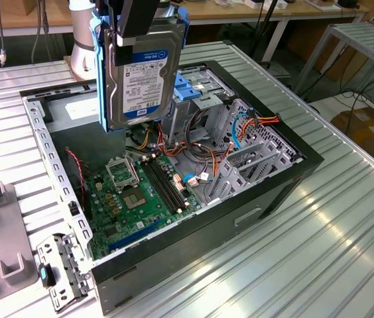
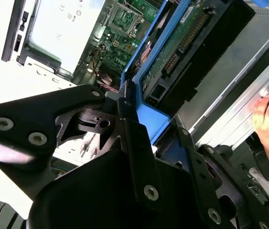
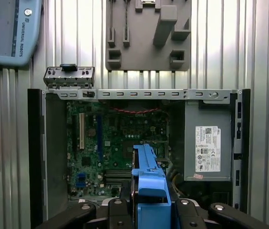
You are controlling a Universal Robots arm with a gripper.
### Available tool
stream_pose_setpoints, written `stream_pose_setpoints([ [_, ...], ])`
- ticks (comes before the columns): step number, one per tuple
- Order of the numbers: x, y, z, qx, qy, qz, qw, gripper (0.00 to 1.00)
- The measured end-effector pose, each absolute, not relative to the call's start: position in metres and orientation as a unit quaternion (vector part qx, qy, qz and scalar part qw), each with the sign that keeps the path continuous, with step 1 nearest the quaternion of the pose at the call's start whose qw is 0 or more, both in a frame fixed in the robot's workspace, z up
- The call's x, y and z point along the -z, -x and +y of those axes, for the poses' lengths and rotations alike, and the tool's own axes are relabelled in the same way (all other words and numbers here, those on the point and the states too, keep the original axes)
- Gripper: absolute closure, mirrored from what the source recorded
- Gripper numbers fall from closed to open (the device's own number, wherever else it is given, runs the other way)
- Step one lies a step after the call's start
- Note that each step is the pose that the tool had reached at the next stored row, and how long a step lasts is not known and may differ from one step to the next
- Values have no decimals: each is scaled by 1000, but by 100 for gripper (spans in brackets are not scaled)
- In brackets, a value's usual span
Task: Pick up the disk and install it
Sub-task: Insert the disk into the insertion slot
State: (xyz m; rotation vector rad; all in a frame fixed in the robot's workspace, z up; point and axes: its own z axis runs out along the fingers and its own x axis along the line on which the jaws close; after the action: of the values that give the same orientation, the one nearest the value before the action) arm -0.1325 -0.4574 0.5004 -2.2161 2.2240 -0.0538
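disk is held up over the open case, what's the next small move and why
Probably shift the disk sideways toward the drive cage at the exterior view's right: the gripper holds it upright in the air over the motherboard, not yet over the cage.

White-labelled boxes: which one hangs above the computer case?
The hard drive, held upright by the gripper and edged with blue rails. The grey power supply sits inside the case.

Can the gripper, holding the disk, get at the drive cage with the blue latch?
Likely yes: the gripper holds the disk upright over the open case, and the drive cage beside it looks uncovered; the orange cables lie clear of it.
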Motion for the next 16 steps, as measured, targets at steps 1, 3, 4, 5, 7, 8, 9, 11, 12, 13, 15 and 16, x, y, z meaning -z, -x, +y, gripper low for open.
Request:
stream_pose_setpoints([
  [1,-500,132,-459,17,706,708,1,63],
  [3,-500,132,-462,17,706,708,1,63],
  [4,-500,132,-463,17,706,708,1,63],
  [5,-500,132,-465,17,706,708,1,63],
  [7,-500,132,-469,17,706,708,1,63],
  [8,-500,131,-470,17,706,708,1,63],
  [9,-500,131,-471,17,706,708,1,63],
  [11,-500,131,-475,17,706,708,1,63],
  [12,-500,131,-476,17,706,708,1,63],
  [13,-500,130,-477,17,706,708,1,63],
  [15,-500,130,-480,17,706,708,1,63],
  [16,-500,130,-480,17,706,708,1,63],
])
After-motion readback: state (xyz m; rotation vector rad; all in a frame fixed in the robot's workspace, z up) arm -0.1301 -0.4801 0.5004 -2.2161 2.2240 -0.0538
